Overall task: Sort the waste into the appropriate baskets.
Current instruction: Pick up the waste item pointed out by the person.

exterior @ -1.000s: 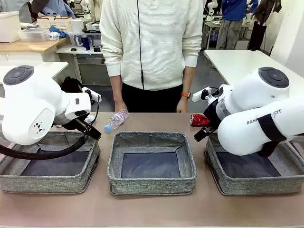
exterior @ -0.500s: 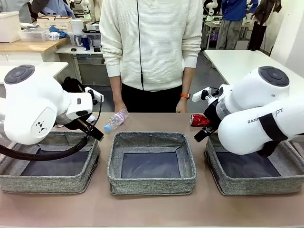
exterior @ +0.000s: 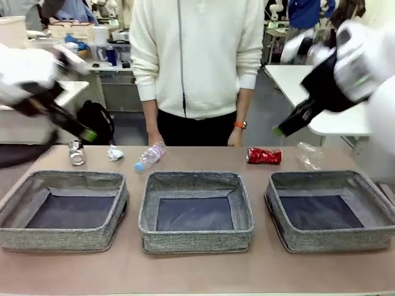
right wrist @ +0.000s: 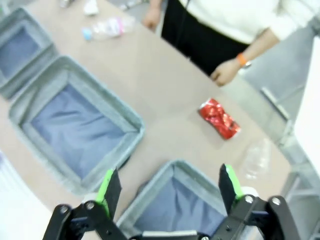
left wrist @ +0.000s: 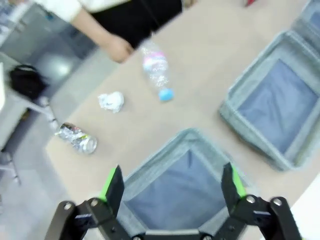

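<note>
Waste lies in a row along the table's far edge, near the person: silver drink can (exterior: 76,152), small white scrap (exterior: 115,153), pink-labelled bottle (exterior: 150,156), red can (exterior: 264,155), label-less clear bottle (exterior: 310,154). Nearer stand the left basket (exterior: 62,237), middle basket (exterior: 197,237) and right basket (exterior: 333,240). Left gripper (left wrist: 171,182) and right gripper (right wrist: 168,185) hang above the table, jaws spread wide, holding nothing.

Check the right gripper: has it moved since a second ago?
Yes. The right gripper has lifted from beside the red can, near the right basket's far rim, to well above the table, jaws open.
</note>
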Available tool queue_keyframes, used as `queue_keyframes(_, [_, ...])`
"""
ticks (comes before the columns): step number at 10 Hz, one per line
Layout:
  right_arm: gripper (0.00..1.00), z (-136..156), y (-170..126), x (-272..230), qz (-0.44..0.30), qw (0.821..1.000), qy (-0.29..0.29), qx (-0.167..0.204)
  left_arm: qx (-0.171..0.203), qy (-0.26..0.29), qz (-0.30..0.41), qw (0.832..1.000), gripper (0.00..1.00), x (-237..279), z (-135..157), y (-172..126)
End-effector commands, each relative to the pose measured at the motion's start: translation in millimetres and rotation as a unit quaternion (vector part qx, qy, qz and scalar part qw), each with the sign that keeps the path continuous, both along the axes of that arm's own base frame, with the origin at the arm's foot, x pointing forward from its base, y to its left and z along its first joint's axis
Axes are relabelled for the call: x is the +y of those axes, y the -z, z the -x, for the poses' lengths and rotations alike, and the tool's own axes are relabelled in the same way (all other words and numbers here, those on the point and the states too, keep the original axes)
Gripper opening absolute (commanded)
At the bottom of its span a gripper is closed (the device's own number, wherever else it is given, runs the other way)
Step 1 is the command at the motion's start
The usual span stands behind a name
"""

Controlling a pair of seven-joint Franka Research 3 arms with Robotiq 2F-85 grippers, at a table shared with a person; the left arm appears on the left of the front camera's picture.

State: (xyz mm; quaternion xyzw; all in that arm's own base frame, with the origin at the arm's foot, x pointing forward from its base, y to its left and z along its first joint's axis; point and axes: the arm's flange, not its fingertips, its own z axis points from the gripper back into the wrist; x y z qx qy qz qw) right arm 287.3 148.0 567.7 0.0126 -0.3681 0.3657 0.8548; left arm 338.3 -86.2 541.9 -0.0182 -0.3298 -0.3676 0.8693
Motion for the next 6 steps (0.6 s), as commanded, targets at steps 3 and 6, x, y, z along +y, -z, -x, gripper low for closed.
queue_keyframes(3, [1.00, 61.2, 61.8, -48.7, 0.023, 0.997, 0.071, 0.026, 0.018, -0.019, -0.042, 0.999, 1.00, 0.5, 43.7, 46.0])
queue_keyframes(6, [1.00, 36.0, -11.4, -51.3, -0.067, 0.996, 0.029, 0.052, 0.036, 0.017, 0.020, 0.999, 1.00, 22.5, 20.6, -21.5])
